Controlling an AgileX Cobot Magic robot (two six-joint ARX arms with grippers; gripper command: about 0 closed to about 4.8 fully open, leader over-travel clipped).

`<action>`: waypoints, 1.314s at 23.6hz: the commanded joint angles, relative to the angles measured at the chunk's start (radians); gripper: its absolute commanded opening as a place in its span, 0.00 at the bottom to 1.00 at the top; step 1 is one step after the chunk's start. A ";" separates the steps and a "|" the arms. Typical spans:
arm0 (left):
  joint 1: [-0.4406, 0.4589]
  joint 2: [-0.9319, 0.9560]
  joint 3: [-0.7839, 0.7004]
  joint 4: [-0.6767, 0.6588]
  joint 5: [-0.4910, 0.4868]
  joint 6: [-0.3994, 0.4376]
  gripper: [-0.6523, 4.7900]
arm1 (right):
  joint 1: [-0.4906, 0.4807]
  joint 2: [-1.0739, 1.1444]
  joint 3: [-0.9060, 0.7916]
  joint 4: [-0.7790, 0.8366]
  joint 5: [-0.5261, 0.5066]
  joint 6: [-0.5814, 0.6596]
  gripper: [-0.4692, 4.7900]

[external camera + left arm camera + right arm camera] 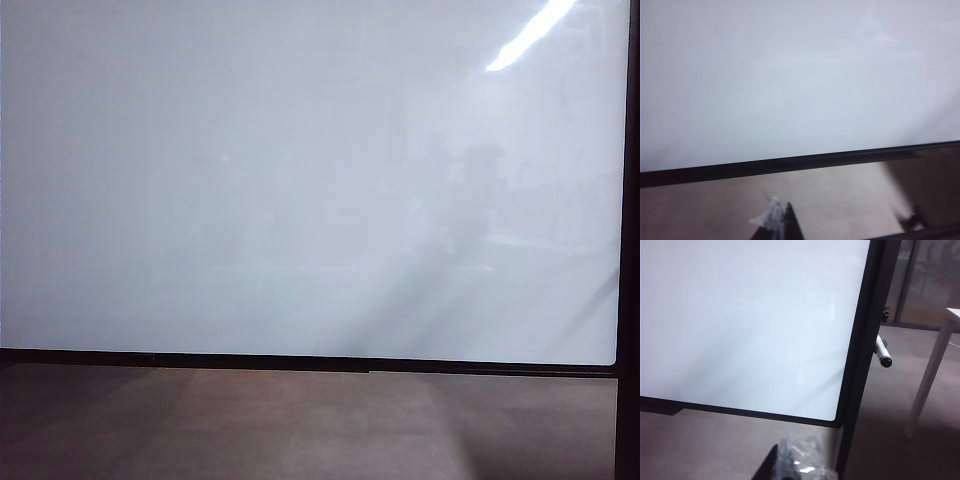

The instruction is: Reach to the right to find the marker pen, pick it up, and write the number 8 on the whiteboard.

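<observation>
The whiteboard fills the exterior view, glossy white with a thin black frame, and no number 8 is in view on it. The marker pen, white with a black cap end, sticks out from behind the board's right frame post, seen only in the right wrist view. My right gripper is low in front of the board's lower right corner, wrapped in clear plastic and shut on nothing, well short of the pen. My left gripper hangs below the board's bottom frame, its dark tips together with a white scrap on them. Neither gripper shows in the exterior view.
The board's black right post stands between my right gripper and the pen. A white table leg rises further right, with glass panels behind. Brown floor runs under the board. A small dark object lies on the floor.
</observation>
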 commanded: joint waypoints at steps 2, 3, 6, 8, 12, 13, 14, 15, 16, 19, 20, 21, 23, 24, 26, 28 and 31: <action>-0.134 0.001 0.001 0.010 0.003 0.000 0.11 | 0.000 -0.001 -0.003 0.019 0.003 0.012 0.09; -0.161 0.001 0.001 0.010 0.003 0.000 0.11 | 0.000 -0.001 -0.003 0.019 0.003 0.013 0.09; -0.245 0.001 0.001 0.010 0.003 0.000 0.11 | 0.000 -0.001 -0.003 0.019 0.018 0.071 0.09; -0.302 0.001 0.001 0.010 0.003 0.000 0.11 | 0.000 -0.001 -0.003 0.019 0.044 0.129 0.09; -0.420 0.001 0.001 0.010 0.003 0.000 0.11 | 0.000 -0.001 -0.003 0.019 0.101 0.200 0.09; -0.446 0.001 0.001 0.010 0.003 0.000 0.11 | 0.000 -0.001 -0.003 0.019 0.115 0.207 0.09; -0.477 0.001 0.001 0.010 0.003 0.000 0.11 | 0.000 -0.001 -0.003 0.019 0.125 0.208 0.09; -0.498 0.001 0.001 0.010 0.003 0.000 0.11 | 0.000 -0.001 -0.003 0.020 0.133 0.209 0.09; -0.518 0.001 0.001 0.010 0.006 0.000 0.11 | 0.000 -0.001 -0.003 0.023 0.141 0.210 0.09; -0.554 0.001 0.001 0.010 0.014 0.000 0.11 | 0.000 -0.001 -0.003 0.078 0.213 0.216 0.09; -0.557 0.001 0.001 0.010 0.013 0.000 0.11 | 0.000 -0.001 -0.003 0.121 0.252 0.219 0.09; -0.557 0.001 0.001 0.010 0.013 0.000 0.11 | 0.000 -0.001 -0.001 0.161 0.282 0.219 0.09; -0.557 0.001 0.001 0.010 0.010 0.000 0.11 | 0.000 -0.001 0.016 0.246 0.346 0.218 0.09; -0.557 0.001 0.001 0.010 0.010 0.000 0.11 | 0.000 -0.001 0.033 0.262 0.370 0.217 0.09; -0.557 0.001 0.001 0.010 0.010 0.000 0.11 | 0.000 0.006 0.086 0.271 0.408 0.213 0.09; -0.557 0.001 0.001 0.010 0.010 0.000 0.11 | -0.002 0.044 0.138 0.317 0.399 0.204 0.09; -0.557 0.001 0.001 0.010 0.010 0.000 0.11 | -0.002 0.172 0.205 0.458 0.349 0.154 0.09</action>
